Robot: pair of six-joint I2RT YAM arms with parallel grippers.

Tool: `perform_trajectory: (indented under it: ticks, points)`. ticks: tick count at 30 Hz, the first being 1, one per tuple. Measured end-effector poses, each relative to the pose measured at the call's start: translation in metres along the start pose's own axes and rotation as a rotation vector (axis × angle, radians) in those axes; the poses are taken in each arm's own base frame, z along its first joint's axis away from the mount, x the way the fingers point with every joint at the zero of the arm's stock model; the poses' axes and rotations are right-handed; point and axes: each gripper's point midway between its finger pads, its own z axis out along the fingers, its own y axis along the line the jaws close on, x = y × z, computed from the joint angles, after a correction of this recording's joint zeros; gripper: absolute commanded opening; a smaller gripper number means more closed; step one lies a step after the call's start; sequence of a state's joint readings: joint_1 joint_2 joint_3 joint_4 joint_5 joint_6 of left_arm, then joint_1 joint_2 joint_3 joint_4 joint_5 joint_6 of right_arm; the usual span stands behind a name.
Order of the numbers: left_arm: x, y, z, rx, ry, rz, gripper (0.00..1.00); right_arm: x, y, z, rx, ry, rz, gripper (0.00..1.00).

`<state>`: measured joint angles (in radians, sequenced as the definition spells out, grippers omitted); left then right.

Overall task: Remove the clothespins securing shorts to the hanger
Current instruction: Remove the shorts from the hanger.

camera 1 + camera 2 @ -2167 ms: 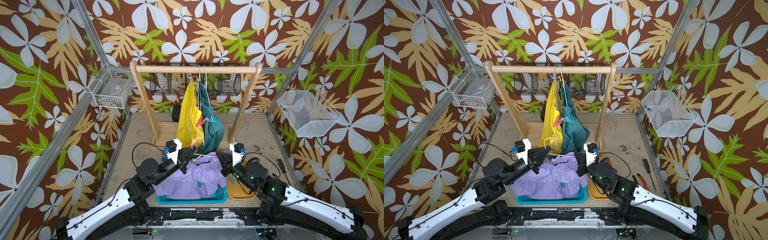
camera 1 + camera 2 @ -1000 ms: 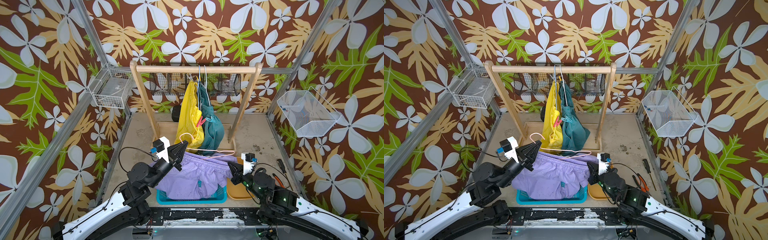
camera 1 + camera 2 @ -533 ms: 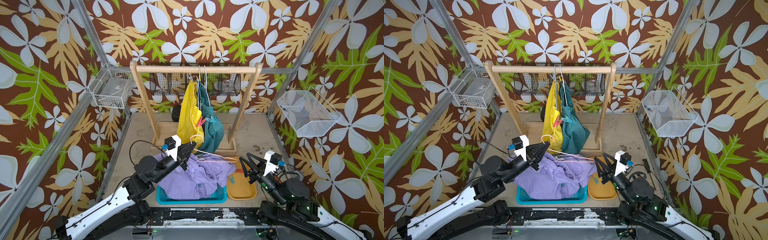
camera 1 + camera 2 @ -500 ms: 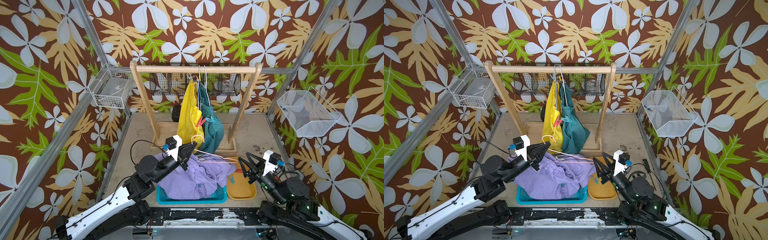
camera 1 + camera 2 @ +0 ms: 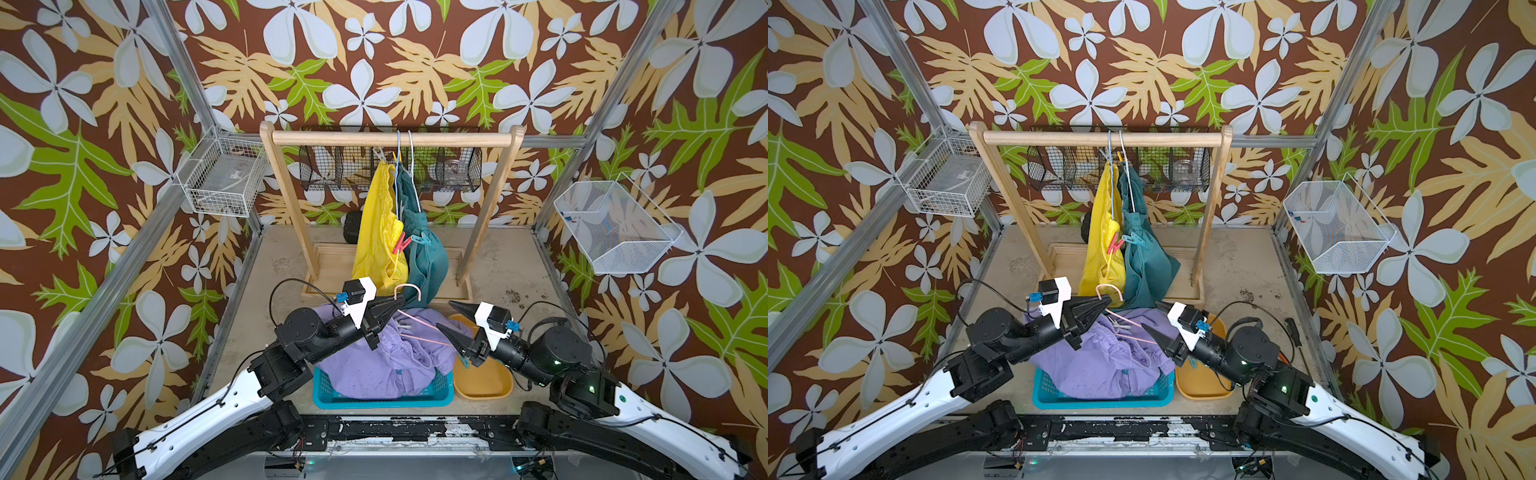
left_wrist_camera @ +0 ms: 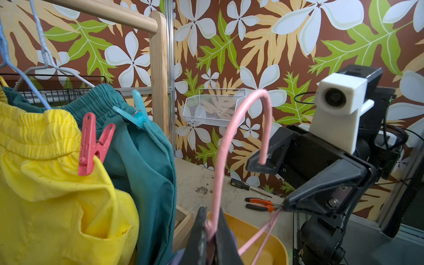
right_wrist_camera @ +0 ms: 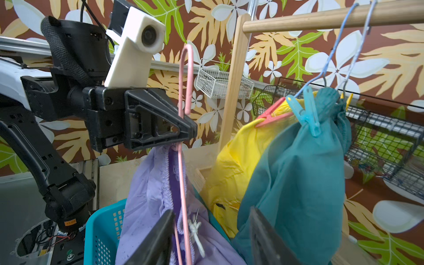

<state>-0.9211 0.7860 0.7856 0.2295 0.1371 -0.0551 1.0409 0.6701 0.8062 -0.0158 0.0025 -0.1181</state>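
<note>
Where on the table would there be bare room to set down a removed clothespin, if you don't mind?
Bare table lies between the rack's right post and the right frame rail, and another strip between the left post and the left rail. The front middle is crowded: blue basket, lilac shorts, yellow tray.

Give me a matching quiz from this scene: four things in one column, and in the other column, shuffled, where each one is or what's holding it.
Column one
1. lilac shorts
2. yellow shorts
3. teal shorts
4. pink hanger

Column two
A. pinned by light blue clothespin
B. clamped in left gripper
C. pinned by red-pink clothespin
D. slumped over blue basket

Pairs: 1-D, 2-C, 3-A, 4-B
</note>
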Motion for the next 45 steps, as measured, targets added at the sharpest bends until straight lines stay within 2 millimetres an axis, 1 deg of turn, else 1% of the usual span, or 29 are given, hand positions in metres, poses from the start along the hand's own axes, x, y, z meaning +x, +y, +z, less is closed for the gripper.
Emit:
perform_trajectory:
  ticks: [3,9,13,17,21,22,24,26,30,32,33,34,36,37,38,39,40,41,45]
  points:
    - [0.000,-0.001,0.000,0.007,0.001,0.000,0.00,0.004,0.005,0.007,-0.033,0.040,-0.029,0.57]
    - [0.001,-0.005,0.000,0.028,0.003,0.000,0.00,0.001,0.016,0.019,-0.103,0.070,-0.056,0.54]
    - [-0.001,-0.005,-0.002,0.030,-0.002,0.000,0.00,0.009,0.028,0.025,-0.172,0.101,-0.061,0.52]
    - [-0.003,-0.006,-0.003,0.030,-0.007,0.000,0.00,0.023,0.037,0.031,-0.215,0.140,-0.045,0.48]
    - [-0.003,-0.006,-0.003,0.030,-0.008,-0.002,0.00,0.040,0.039,0.029,-0.214,0.174,-0.028,0.46]
    - [-0.004,-0.006,-0.004,0.030,-0.009,-0.002,0.00,0.043,0.037,0.027,-0.200,0.183,-0.024,0.45]
    - [-0.004,-0.006,-0.004,0.031,-0.011,-0.002,0.00,0.047,0.037,0.024,-0.194,0.187,-0.009,0.38]
    - [-0.004,-0.006,-0.004,0.031,-0.011,-0.002,0.00,0.051,0.037,0.019,-0.189,0.187,0.002,0.27]
    - [0.002,-0.005,-0.003,0.029,0.002,-0.007,0.00,0.058,0.038,0.015,-0.187,0.192,0.034,0.16]
    - [0.004,-0.005,-0.001,0.028,0.009,-0.020,0.00,0.063,0.039,0.016,-0.188,0.198,0.046,0.00]
    - [0.005,-0.005,-0.001,0.028,0.011,-0.020,0.04,0.065,0.039,0.017,-0.186,0.201,0.054,0.00]
    - [0.005,-0.004,-0.001,0.025,0.012,-0.019,0.12,0.066,0.040,0.018,-0.186,0.200,0.073,0.00]
    - [0.005,-0.003,-0.001,0.019,0.012,-0.020,0.36,0.067,0.040,0.019,-0.184,0.185,0.080,0.00]
    - [0.003,-0.002,-0.002,0.011,0.003,-0.020,0.53,0.069,0.042,0.018,-0.189,0.181,0.089,0.00]
    - [0.001,-0.001,-0.002,0.003,-0.005,-0.022,0.64,0.073,0.043,0.016,-0.191,0.181,0.097,0.00]
    - [-0.002,0.001,-0.003,-0.005,-0.016,-0.020,0.79,0.077,0.044,0.014,-0.192,0.180,0.104,0.00]
    - [-0.004,0.003,-0.005,-0.020,-0.025,-0.020,0.95,0.079,0.045,0.011,-0.193,0.178,0.118,0.00]
    - [-0.005,0.005,-0.006,-0.036,-0.029,-0.020,0.99,0.080,0.045,0.009,-0.192,0.171,0.122,0.00]
    - [-0.008,0.023,-0.015,-0.146,-0.041,-0.023,1.00,0.073,0.045,0.005,-0.196,0.135,0.144,0.00]
